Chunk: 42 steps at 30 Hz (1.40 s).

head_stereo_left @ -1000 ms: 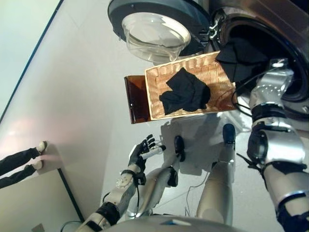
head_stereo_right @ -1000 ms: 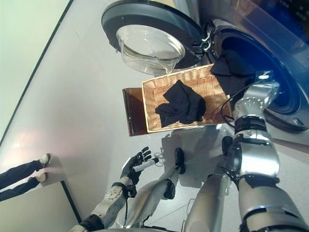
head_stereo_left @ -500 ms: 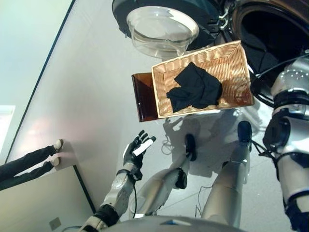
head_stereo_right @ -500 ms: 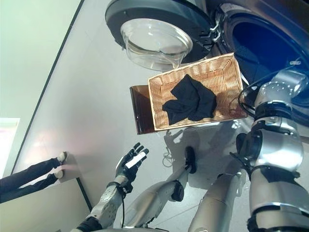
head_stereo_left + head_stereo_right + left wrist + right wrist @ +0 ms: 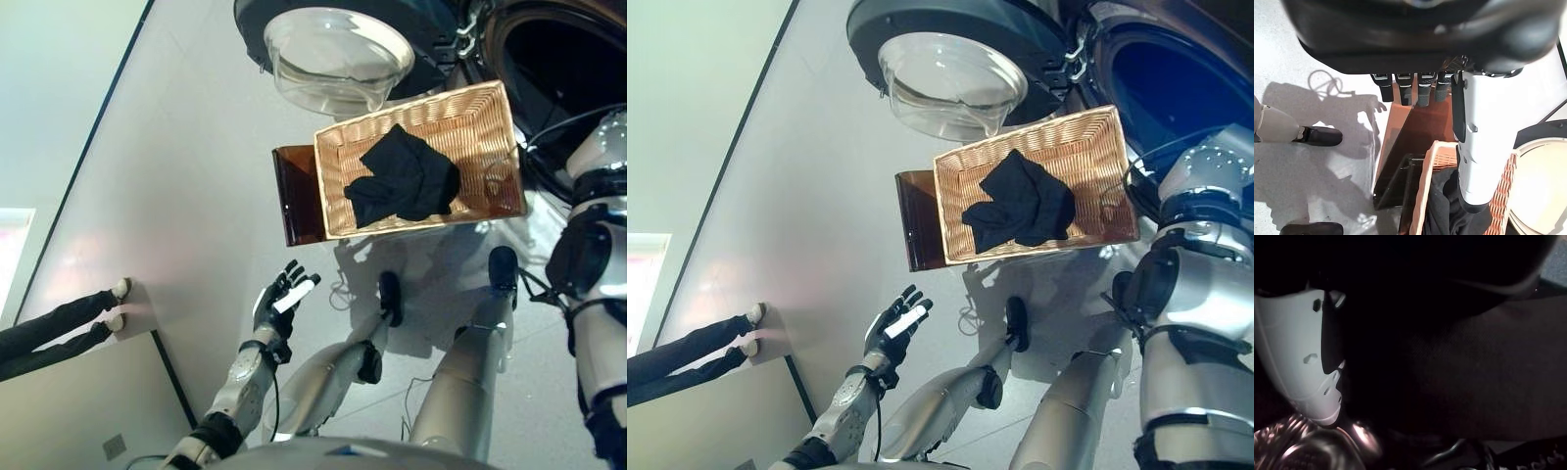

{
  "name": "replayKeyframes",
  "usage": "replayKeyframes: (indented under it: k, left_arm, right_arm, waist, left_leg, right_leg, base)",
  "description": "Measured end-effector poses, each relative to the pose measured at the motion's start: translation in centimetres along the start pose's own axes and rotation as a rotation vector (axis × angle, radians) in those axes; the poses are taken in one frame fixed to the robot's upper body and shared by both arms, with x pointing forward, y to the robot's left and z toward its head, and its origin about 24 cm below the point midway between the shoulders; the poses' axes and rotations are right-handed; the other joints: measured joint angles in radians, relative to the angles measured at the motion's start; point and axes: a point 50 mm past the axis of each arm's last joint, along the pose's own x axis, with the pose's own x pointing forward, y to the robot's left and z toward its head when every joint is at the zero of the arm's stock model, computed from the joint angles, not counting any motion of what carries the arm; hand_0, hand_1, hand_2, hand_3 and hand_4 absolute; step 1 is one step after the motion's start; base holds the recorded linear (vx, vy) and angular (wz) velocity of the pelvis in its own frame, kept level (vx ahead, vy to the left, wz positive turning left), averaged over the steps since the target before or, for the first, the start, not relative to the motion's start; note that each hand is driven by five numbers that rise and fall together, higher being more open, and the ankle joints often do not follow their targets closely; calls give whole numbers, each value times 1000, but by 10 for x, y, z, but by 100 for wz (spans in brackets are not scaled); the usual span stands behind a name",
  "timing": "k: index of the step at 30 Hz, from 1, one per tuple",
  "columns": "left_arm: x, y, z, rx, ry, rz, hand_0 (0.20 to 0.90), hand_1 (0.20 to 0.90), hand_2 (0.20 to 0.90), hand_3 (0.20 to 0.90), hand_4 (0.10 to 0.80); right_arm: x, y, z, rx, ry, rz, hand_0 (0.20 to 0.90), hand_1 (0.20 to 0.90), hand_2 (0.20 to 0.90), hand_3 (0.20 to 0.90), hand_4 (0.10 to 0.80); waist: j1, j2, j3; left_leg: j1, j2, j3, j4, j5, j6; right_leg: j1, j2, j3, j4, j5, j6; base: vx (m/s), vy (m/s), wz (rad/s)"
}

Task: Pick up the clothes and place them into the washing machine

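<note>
Clothes lie as a dark, crumpled heap in the middle of a woven wicker basket, seen from the left eye view. The basket rests on a brown stand in front of the washing machine, whose round door is swung wide open with its clear glass bowl facing out. The drum opening is dark, and what it holds cannot be told from here. The left hand hangs low over the pale floor, well apart from the basket, fingers spread and straight, holding nothing. The right arm reaches toward the drum, its hand hidden. A person's legs and pale shoes show at the left edge.

From the right eye view the layout is the same: the black garment sits wholly inside the basket, touching its woven bottom, and the left hand is spread wide and empty.

In the left wrist view the hand's fingers stand straight, with the white-covered thumb beside them, nothing between. Past them show the brown stand and the basket rim with dark cloth inside.

In the right wrist view only the white-covered thumb shows clearly against a dark surface; whether the fingers are closed on anything cannot be told.
</note>
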Motion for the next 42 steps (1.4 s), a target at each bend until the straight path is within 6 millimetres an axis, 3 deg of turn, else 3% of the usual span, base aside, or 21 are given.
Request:
replayKeyframes:
  k: [20, 21, 22, 26, 34, 42]
  left_arm:
    - [0, -2, 0, 10, 0, -1, 900, 900, 900, 900, 800]
    - [0, -1, 0, 11, 0, 3, 900, 900, 900, 900, 800]
    - [0, -1, 1, 12, -2, 5, 900, 900, 900, 900, 800]
    - [-1, 2, 5, 31, -13, 8, 900, 900, 900, 900, 800]
    - [-2, 2, 8, 33, -28, 18, 900, 900, 900, 900, 800]
    - [-2, 0, 9, 31, -35, 13, 900, 900, 900, 900, 800]
  right_arm:
    - [2, 3, 8, -58, -48, -83, 200, 200, 200, 200, 300]
    - [3, 2, 9, -84, -55, -87, 425, 425, 425, 425, 461]
    - [4, 0, 10, -127, -63, -91, 900, 900, 900, 900, 800]
    - [6, -2, 10, -334, -70, -132, 900, 900, 900, 900, 800]
    - [6, -3, 7, -461, -49, -170, 900, 900, 900, 900, 800]
    - [6, -7, 1, -704, 3, -217, 900, 900, 900, 900, 800]
  waist:
    - [-4, -2, 1]
    - [-4, -2, 2]
    - [-4, -2, 2]
    - [-6, -3, 2]
    - [-13, -3, 3]
    - [-29, -6, 5]
  left_leg:
    - [-15, -2, -12, 0, 1, 1]
    - [-15, -3, -13, 0, 0, 0]
    - [-15, -3, -13, 0, 0, 0]
    - [-15, -3, -14, 0, 3, 5]
    - [-16, -3, -13, 0, 3, 5]
    - [-15, -3, -12, 0, 5, 9]
  right_leg:
    - [-2, -5, -13, -6, 0, 0]
    - [-2, -5, -13, -6, 0, 0]
    - [-2, -5, -14, -6, 0, 0]
    - [-2, -6, -14, -5, 0, -1]
    - [-2, -5, -12, -5, 0, 0]
    - [-1, -4, -12, -5, 0, 0]
  base:
    - [-11, 1, 2]
    - [0, 0, 0]
    - [-57, 4, 3]
    - [-16, 4, 1]
    - [0, 0, 0]
    - [0, 0, 0]
